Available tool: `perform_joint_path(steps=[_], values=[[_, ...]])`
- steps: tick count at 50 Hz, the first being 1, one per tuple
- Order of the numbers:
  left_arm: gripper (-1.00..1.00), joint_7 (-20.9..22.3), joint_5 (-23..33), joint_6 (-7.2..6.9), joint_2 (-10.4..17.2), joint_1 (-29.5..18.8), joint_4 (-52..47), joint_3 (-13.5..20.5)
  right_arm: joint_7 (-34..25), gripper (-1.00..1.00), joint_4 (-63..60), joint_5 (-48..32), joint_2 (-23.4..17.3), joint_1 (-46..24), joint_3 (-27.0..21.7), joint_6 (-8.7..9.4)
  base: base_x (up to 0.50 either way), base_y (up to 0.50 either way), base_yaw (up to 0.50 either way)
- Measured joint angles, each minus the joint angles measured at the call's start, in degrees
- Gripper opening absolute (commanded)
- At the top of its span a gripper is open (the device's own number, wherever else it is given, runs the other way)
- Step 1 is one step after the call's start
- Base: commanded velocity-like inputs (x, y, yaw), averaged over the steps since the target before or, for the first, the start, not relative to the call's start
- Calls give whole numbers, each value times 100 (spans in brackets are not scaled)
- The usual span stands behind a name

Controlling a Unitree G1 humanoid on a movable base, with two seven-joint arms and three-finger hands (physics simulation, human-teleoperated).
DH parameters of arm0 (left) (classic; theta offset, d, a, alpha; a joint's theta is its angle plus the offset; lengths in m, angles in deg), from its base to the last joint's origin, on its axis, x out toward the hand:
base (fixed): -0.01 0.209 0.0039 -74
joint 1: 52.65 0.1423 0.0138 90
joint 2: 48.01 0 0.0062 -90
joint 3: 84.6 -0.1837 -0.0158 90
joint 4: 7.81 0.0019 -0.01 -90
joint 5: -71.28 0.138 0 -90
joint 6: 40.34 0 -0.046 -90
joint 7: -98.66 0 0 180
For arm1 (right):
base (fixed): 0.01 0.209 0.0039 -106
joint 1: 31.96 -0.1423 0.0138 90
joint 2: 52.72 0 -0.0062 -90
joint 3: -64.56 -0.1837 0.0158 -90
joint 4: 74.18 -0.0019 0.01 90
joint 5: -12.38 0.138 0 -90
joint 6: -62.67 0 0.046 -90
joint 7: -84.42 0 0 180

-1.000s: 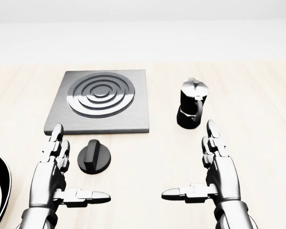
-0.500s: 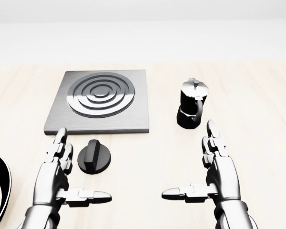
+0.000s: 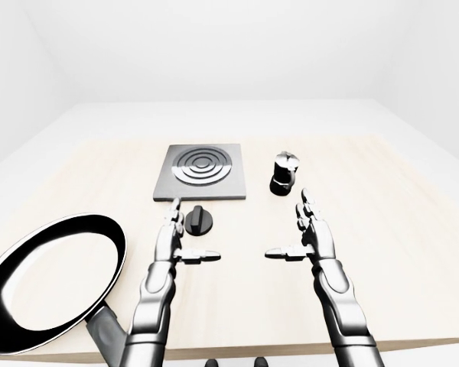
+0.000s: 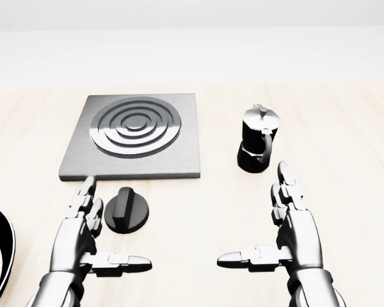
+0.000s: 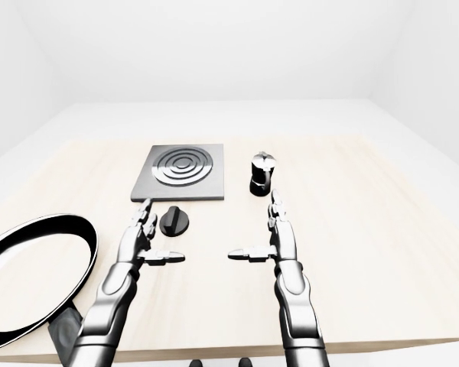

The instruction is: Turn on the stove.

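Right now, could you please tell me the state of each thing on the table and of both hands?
Stove: bare, nothing on its burner.
Knob: untouched, beside the left hand.
Moka pot: upright, lid shut.
Frying pan: empty, overhanging the table edge.
Left hand: open.
Right hand: open, holding nothing.

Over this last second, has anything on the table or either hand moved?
Only the left hand moved: in the head view it drew down and slightly right, its fingertips leaving the stove plate edge, and stands beside the knob, open, not touching it. The right hand, moka pot and pan stayed put.
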State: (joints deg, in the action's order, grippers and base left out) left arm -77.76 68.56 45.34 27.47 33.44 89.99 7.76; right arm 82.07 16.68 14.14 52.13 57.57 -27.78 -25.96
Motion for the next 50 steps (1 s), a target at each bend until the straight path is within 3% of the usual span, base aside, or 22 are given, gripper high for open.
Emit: perform_joint_path(steps=[10,50], values=[[100,34,-16,-68,10,-71,149,3,-10,100,-10,-8,3,10,8,0,0,0,0],[100,276,78,-68,28,-325,661,-63,-24,100,20,-3,6,4,15,19,0,0,0]])
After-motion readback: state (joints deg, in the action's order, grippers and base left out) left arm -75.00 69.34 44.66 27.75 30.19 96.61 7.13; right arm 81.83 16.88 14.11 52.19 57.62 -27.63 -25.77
